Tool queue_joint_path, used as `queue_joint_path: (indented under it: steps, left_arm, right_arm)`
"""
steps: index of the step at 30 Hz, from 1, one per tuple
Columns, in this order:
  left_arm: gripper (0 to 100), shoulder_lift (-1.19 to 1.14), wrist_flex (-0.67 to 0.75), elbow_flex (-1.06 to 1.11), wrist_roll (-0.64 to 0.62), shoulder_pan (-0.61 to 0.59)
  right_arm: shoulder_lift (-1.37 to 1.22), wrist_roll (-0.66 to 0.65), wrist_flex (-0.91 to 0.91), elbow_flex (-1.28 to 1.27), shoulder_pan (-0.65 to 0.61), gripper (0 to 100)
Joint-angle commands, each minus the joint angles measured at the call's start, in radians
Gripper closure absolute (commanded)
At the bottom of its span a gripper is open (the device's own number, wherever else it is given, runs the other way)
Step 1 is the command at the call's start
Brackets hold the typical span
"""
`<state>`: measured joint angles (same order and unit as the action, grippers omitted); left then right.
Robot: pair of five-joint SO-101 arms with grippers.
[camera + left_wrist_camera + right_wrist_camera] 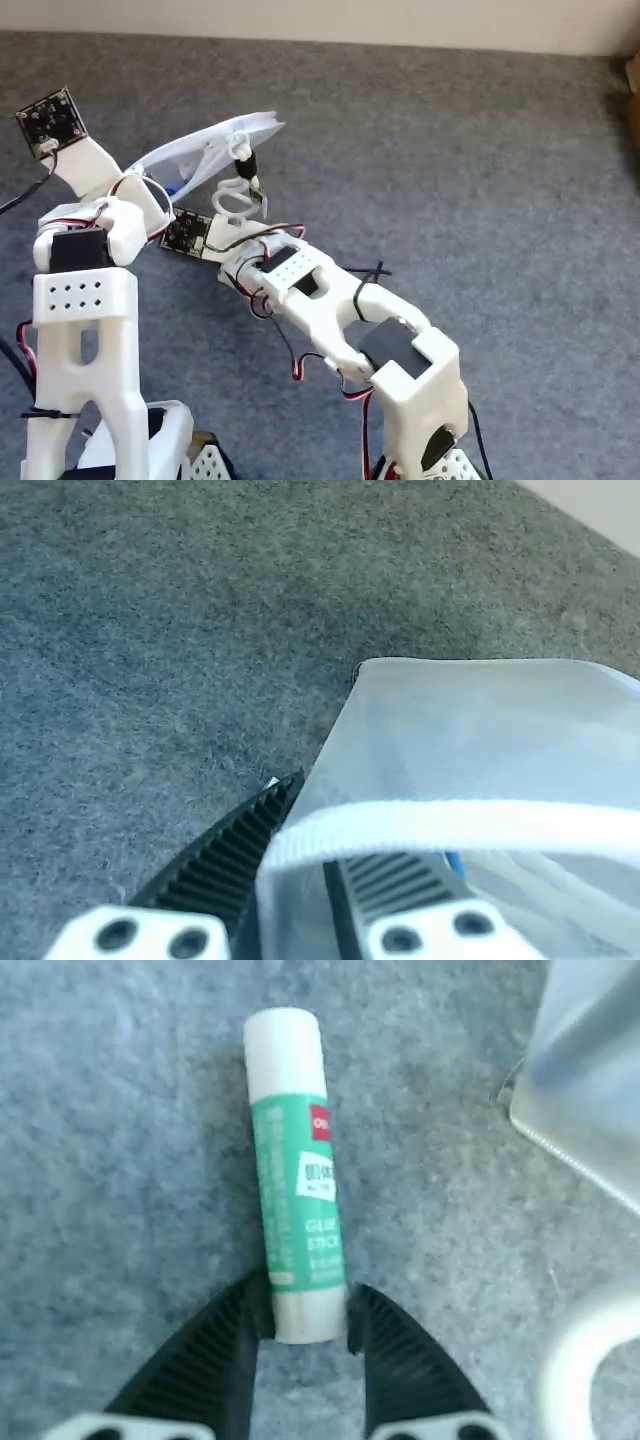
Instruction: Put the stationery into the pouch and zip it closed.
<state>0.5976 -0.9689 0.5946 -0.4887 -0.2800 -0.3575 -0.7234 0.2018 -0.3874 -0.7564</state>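
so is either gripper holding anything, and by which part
Left gripper clamps the pouch by its zipper edge; right gripper holds nothing, its open jaws around the glue stick at one end.

Green/white glue stick [296, 1200], clear pouch [480, 740] w/ white zip [450, 825], grey carpet [480, 150].

One pouch [215, 150], one glue stick [295, 1175] and two robot arms share one grey surface [500, 150].
The left arm [85, 290] and right arm [350, 320] carry one tool apiece, the left tool [305, 830] and the right tool [305, 1305]; each shows two ribbed black fingers, four in all.
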Motion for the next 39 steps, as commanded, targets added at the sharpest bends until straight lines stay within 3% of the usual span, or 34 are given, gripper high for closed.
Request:
queue_joint_path:
  steps: [1,14,25,30,36,39]
  left_arm:
    - [99,0.004,0.011,-0.013,-0.009,-0.021]
    - [99,0.004,0.011,-0.015,-0.009,-0.022]
    - [99,0.004,0.012,-0.015,-0.009,-0.021]
    - [99,0.004,0.012,-0.015,-0.009,-0.021]
    - [99,0.004,0.012,-0.015,-0.009,-0.022]
    - [99,0.004,0.012,-0.015,-0.009,-0.024]
  right_arm:
    - [0.022,-0.041,0.012,0.045,0.041,98.8]
    - [0.232,-0.144,0.483,0.045,0.087,98.8]
    - [0.285,-0.423,0.937,0.047,0.154,98.8]
    - [0.321,-0.446,0.997,0.051,0.16,97.8]
    - [0.395,-0.445,1.001,0.044,0.16,81.4]
    - [0.406,-0.45,1.012,0.021,0.159,79.6]
